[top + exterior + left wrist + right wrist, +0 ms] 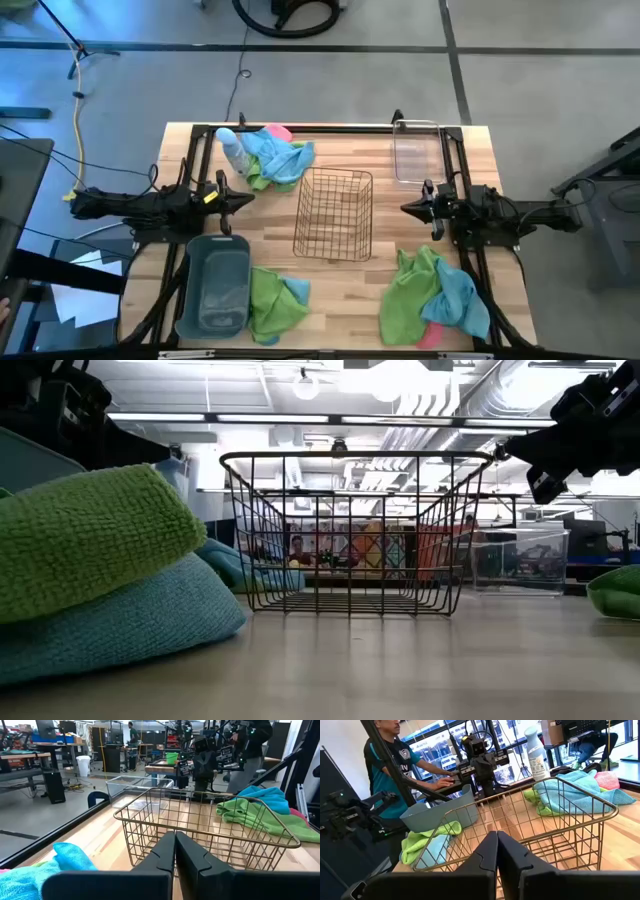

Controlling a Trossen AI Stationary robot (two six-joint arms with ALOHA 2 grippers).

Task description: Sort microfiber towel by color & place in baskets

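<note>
Nothing looks sorted yet. The left gripper (247, 199) hangs clenched and empty beside the empty grey tub (214, 283); towels (277, 158) lie in three loose heaps. The wire basket (334, 213) and clear bin (416, 152) hold nothing, and the right gripper (406, 208) is clenched, also empty.

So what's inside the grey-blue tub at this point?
From the high view, the grey-blue tub holds no towels; only its bare floor shows. A green towel over a blue one lies beside it on the table. The right wrist view shows only its outer wall.
</note>
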